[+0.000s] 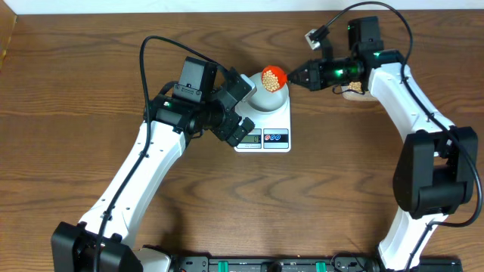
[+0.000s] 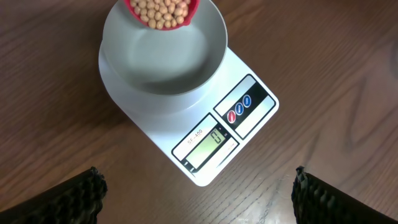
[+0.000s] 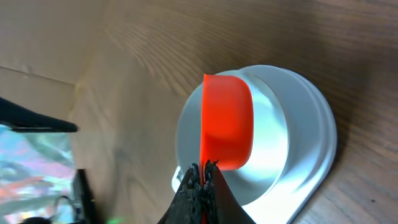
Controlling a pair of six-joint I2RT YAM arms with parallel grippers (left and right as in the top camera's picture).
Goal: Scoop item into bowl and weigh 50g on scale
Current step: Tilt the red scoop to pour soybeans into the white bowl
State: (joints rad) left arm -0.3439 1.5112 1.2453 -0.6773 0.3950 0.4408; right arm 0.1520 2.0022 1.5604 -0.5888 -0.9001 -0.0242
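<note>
Right arm reaches in from the right, forearm level. Right gripper [image 3: 202, 176] is clamped on the handle of a red scoop [image 3: 227, 121]. The scoop sits above the bowl's [image 2: 186, 68] far rim, full of beans [image 2: 163, 11]. The bowl stands on the scale [image 1: 265, 122], mid-table. Left arm stretches from near left, wrist angled down at the scale's near-left side. Left gripper [image 2: 198, 174] has its jaws spread wide and holds nothing.

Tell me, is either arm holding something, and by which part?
The right pincer is shut on the red scoop of beans, by its handle. The left pincer is open and empty.
</note>
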